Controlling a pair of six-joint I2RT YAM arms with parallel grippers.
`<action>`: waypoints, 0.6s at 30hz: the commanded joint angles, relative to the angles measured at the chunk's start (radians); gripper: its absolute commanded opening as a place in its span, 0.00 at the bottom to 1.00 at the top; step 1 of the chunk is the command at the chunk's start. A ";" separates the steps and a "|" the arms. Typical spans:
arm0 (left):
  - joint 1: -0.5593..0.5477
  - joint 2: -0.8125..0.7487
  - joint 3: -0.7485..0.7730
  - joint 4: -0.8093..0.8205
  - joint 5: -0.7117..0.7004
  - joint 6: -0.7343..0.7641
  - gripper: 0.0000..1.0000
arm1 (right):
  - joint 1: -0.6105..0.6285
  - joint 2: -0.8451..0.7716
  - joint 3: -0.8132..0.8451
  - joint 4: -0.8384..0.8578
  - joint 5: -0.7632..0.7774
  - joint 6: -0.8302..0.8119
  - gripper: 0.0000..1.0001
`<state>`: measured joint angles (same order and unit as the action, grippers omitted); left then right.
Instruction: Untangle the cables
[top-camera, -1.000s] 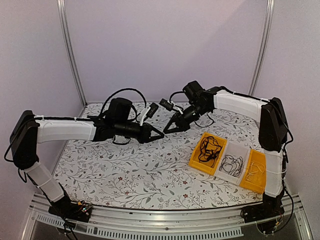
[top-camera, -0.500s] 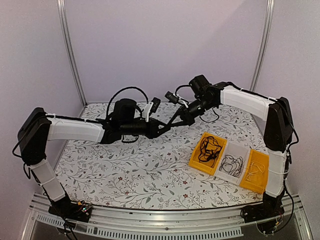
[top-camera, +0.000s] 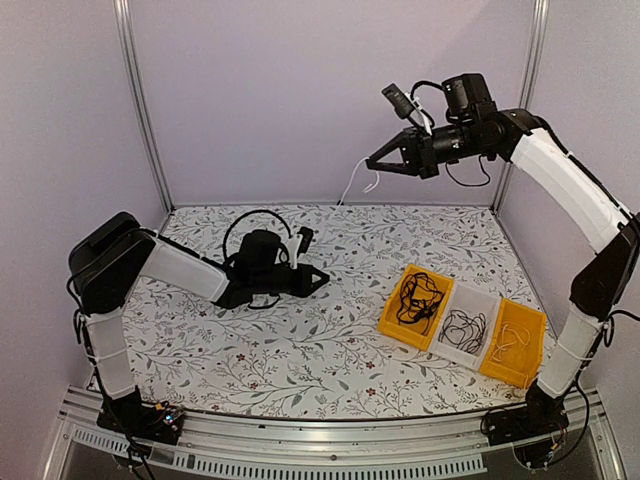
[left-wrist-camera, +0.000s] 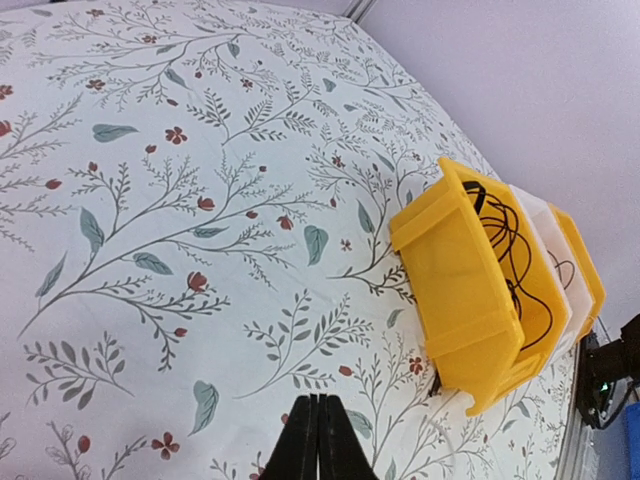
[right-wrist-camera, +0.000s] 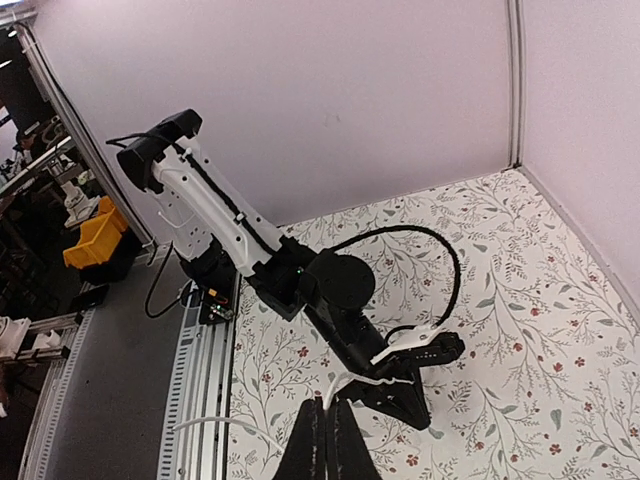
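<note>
My right gripper (top-camera: 372, 163) is raised high over the back of the table and shut on a thin white cable (top-camera: 350, 190) that dangles below it. In the right wrist view the closed fingertips (right-wrist-camera: 325, 412) pinch that white cable (right-wrist-camera: 341, 378), and one loose end trails to the left. My left gripper (top-camera: 320, 281) is low over the table's middle, shut and empty. Its closed tips (left-wrist-camera: 318, 402) hover over the floral cloth. Black cables (top-camera: 418, 296) lie in the left yellow bin (top-camera: 392, 318), also seen in the left wrist view (left-wrist-camera: 470, 290).
A row of three bins sits at the right. The white middle bin (top-camera: 478, 303) holds a black cable. The far yellow bin (top-camera: 503, 371) holds a white one. Metal frame posts (top-camera: 140, 110) and walls enclose the floral table (top-camera: 300, 360).
My right arm has swung up and to the right, lifting the white cable off the table. My left arm has drawn back to the left and dropped lower.
</note>
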<state>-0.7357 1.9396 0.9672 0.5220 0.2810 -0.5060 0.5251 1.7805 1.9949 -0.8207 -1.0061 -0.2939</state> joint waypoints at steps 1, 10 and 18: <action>0.023 -0.005 -0.058 0.043 0.002 -0.017 0.04 | -0.095 -0.062 0.071 0.020 -0.035 0.106 0.00; 0.057 0.010 -0.104 0.028 0.022 -0.038 0.06 | -0.323 -0.150 0.078 0.017 0.004 0.154 0.00; 0.077 0.040 -0.088 -0.052 0.044 -0.035 0.22 | -0.602 -0.221 0.099 0.049 0.026 0.168 0.00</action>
<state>-0.6685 1.9614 0.8829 0.5297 0.3103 -0.5476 0.0372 1.6264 2.0583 -0.8146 -0.9855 -0.1482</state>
